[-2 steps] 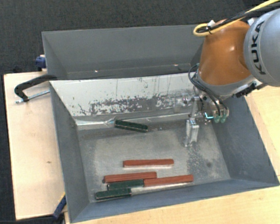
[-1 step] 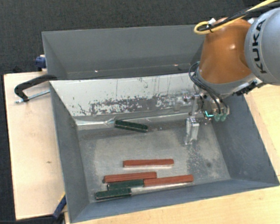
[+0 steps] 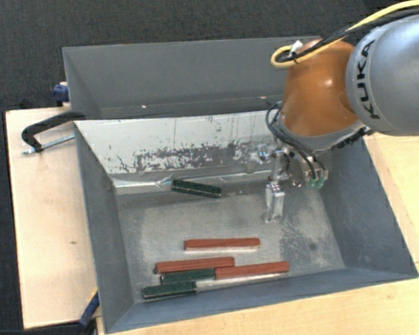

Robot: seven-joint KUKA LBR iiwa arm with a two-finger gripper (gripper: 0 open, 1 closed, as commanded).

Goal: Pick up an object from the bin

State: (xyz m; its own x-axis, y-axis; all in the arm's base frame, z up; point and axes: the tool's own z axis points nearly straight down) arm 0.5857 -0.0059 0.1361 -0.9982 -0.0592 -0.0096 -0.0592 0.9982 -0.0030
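No target fixed yet. The likeliest pick, by my read, is the lone red-brown stick, flat on the bin floor a little right of centre. Its long axis runs left-right in the view, right end dipping slightly toward the front wall. It is the stick nearest the claw, which hangs down and just right of that right end, over bare floor, apart from it. Nothing seen in the claw; released or clenched, cannot tell. The stick lies clear of its neighbours, so it looks easier to take than the rest. Nearer the front wall is a parallel group: second red-brown stick, third red-brown stick, short dark green stick and front green stick. All run left-right, close or touching, probably stopped by the wall, so a crowded grasp. A far green stick lies at the foot of the back wall, tilted down to the right, left of the claw. The grey bin holds it all; the arm enters from the right.
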